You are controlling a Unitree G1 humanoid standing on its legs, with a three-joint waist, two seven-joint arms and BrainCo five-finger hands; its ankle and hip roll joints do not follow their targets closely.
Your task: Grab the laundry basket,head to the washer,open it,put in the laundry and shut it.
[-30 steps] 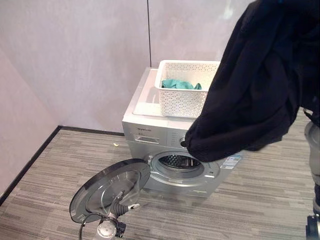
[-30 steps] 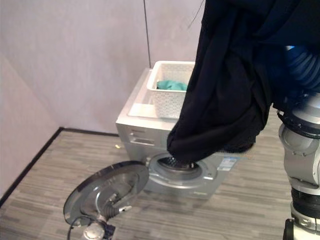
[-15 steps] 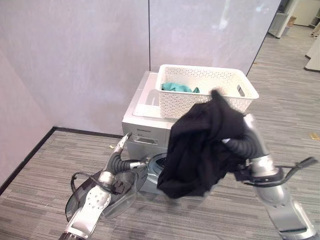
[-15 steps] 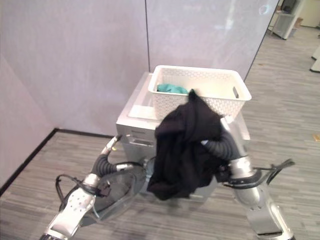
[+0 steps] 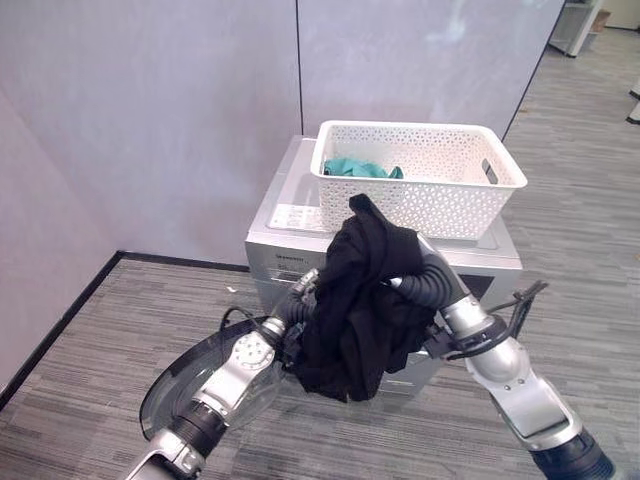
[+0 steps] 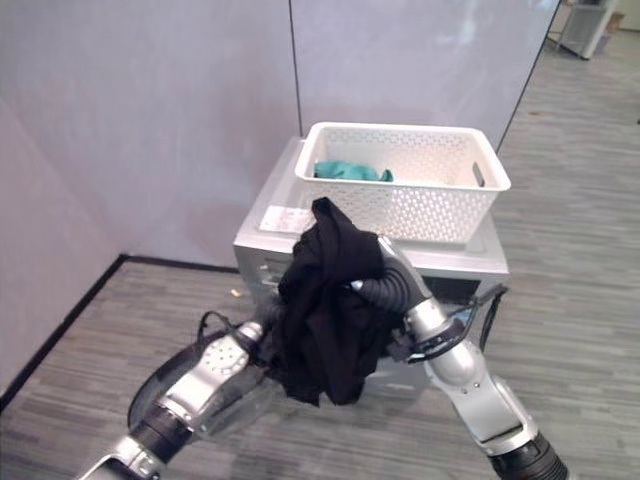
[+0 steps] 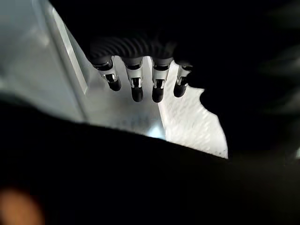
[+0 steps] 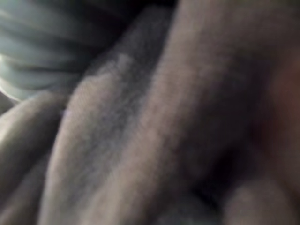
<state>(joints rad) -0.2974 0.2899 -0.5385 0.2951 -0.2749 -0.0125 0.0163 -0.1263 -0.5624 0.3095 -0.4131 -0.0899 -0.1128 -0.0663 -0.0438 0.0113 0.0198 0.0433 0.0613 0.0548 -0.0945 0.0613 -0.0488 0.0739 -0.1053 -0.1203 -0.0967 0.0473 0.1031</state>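
The black garment (image 5: 362,300) hangs at frame centre, draped over the right hand (image 5: 405,262), before the washer (image 5: 285,228). Right fingers: hidden, state indeterminate. Left hand (image 7: 140,75) fingers appear relaxed beside the cloth. The laundry basket (image 5: 430,190) sits atop the washer.

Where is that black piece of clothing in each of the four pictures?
Left eye: black garment at centre, draped before the washer.
Right eye: centre, left of the right arm.
Left wrist: dark cloth around the fingers.
Right wrist: close-up folds.
Shared landmark: white basket.
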